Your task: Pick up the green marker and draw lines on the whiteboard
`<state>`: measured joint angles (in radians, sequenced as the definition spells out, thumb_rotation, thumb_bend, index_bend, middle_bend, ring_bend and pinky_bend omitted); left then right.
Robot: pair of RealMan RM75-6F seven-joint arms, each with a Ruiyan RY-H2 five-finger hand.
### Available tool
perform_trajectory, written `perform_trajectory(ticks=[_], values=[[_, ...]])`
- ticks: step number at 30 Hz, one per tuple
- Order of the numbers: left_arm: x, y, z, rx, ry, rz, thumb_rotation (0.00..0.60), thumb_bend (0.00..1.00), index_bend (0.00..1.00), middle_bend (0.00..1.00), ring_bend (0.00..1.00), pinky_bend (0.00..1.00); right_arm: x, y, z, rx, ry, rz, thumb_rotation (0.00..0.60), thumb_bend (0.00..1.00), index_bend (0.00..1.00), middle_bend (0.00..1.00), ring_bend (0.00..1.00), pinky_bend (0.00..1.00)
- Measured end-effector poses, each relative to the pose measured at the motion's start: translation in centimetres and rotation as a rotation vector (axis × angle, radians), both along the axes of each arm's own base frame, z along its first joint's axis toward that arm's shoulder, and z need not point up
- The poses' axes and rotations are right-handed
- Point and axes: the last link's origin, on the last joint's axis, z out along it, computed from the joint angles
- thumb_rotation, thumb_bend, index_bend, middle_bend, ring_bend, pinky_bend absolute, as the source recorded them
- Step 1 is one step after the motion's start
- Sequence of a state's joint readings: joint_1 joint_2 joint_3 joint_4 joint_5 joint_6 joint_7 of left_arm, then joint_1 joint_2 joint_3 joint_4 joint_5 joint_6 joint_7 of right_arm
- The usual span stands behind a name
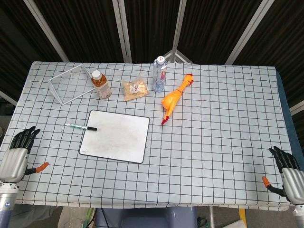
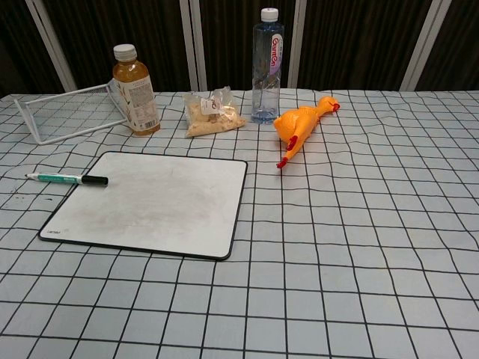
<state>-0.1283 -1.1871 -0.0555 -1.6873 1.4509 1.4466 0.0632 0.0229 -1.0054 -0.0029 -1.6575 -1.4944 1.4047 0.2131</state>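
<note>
The green marker (image 1: 80, 127) (image 2: 66, 179) lies flat with its black cap end resting on the whiteboard's left edge. The whiteboard (image 1: 115, 136) (image 2: 153, 203) lies flat on the checked tablecloth, left of the middle, its surface faintly smudged. My left hand (image 1: 19, 152) hovers at the table's near left corner, fingers spread and holding nothing, well short of the marker. At the near right corner my right hand (image 1: 287, 173) hovers open too, fingers spread. Neither hand shows in the chest view.
Along the back stand a white wire basket (image 1: 71, 83) (image 2: 71, 111) tipped on its side, a tea bottle (image 1: 100, 84) (image 2: 135, 90), a snack bag (image 1: 135, 88) (image 2: 212, 114), a clear water bottle (image 1: 159, 74) (image 2: 267, 66) and a rubber chicken (image 1: 174, 97) (image 2: 298, 126).
</note>
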Motion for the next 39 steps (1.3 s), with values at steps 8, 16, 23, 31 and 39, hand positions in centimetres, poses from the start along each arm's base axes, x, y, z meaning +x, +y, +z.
perform_trajectory(ticks=[8,16,23,31,39], values=[[0.0,0.2,0.0,-0.001,0.007,-0.004,0.6,0.13,0.0,0.0,0.0,0.0,0.0,0.0,0.0,0.001,0.001,-0.001,0.6,0.35,0.0,0.0,0.0,0.0],[-0.1,1.4,-0.1,-0.015,0.023,-0.003,0.6,0.13,0.06,0.0,0.0,0.0,0.0,0.0,0.0,0.002,-0.003,-0.001,0.6,0.35,0.0,0.0,0.0,0.0],[0.0,5.3,-0.8,-0.066,0.068,0.002,0.6,0.21,0.24,0.0,0.0,0.0,0.0,-0.1,0.0,-0.002,-0.009,-0.006,0.6,0.35,0.0,0.0,0.0,0.0],[0.0,11.8,-3.1,-0.138,0.2,0.002,0.6,0.31,0.37,0.0,0.0,0.0,-0.1,-0.2,0.0,-0.003,-0.014,-0.013,0.6,0.35,0.0,0.0,0.0,0.0],[-0.5,16.0,-5.6,-0.179,0.314,0.019,0.6,0.36,0.41,0.0,0.0,0.0,-0.3,-0.4,0.1,-0.005,-0.021,-0.02,0.6,0.35,0.0,0.0,0.0,0.0]])
